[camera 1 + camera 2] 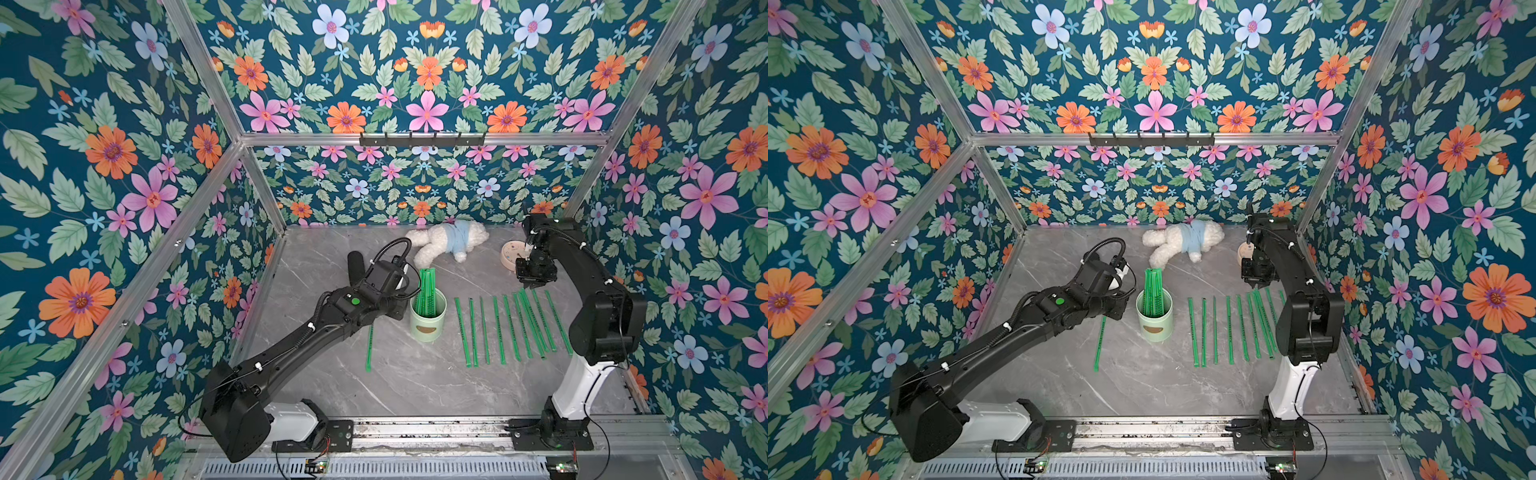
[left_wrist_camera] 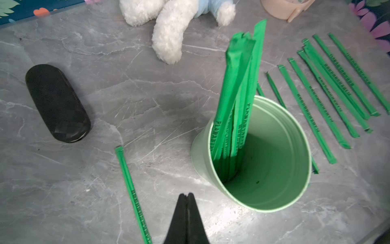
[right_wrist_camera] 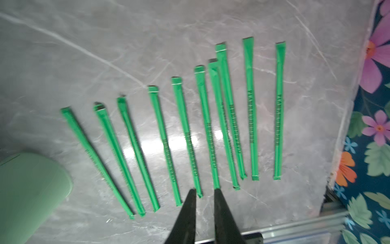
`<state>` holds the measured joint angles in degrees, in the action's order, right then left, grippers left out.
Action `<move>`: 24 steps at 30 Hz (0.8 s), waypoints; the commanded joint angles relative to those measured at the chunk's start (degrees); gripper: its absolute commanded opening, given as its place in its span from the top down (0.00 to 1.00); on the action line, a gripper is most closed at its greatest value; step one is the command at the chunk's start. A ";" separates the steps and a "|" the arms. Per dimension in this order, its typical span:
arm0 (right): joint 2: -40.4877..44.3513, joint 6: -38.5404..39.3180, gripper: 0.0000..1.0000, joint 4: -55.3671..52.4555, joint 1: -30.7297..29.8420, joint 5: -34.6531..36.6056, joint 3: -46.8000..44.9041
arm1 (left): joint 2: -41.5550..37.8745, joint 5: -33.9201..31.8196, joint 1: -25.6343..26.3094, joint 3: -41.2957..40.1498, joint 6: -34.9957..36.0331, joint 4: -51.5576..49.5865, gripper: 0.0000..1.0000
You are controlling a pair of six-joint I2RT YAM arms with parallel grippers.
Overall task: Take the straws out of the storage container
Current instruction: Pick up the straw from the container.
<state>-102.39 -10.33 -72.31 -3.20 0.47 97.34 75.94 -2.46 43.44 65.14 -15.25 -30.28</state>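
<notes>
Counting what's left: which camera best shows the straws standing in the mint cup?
The left wrist view: it looks down into the storage container and shows the straws leaning on its wall. Both top views show them small, as one bundle above the rim. The right wrist view shows none of them, only the container's side.

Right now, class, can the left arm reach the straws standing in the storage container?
Probably yes: the shut left pincer is near the storage container, and nothing covers the straws above its rim.
</notes>
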 commanded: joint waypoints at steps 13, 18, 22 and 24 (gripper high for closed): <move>26.71 -1.58 0.74 11.73 -0.85 -24.40 -13.56 | 1.05 0.86 0.08 0.84 -11.63 7.99 0.23; 28.99 -1.74 0.72 12.11 -1.55 -26.22 -14.36 | 1.46 -0.31 0.07 1.36 -11.65 8.65 0.01; 29.92 -1.67 0.72 12.60 -2.65 -26.35 -15.23 | 3.07 -1.27 0.11 2.56 -10.68 7.75 0.03; 30.46 -1.46 0.73 13.16 -3.29 -27.27 -15.55 | 3.75 -2.20 0.07 2.88 -9.91 7.35 0.06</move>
<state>-72.53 -11.97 -60.58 -5.93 -25.26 82.04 79.09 -2.70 43.48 67.42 -26.09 -22.79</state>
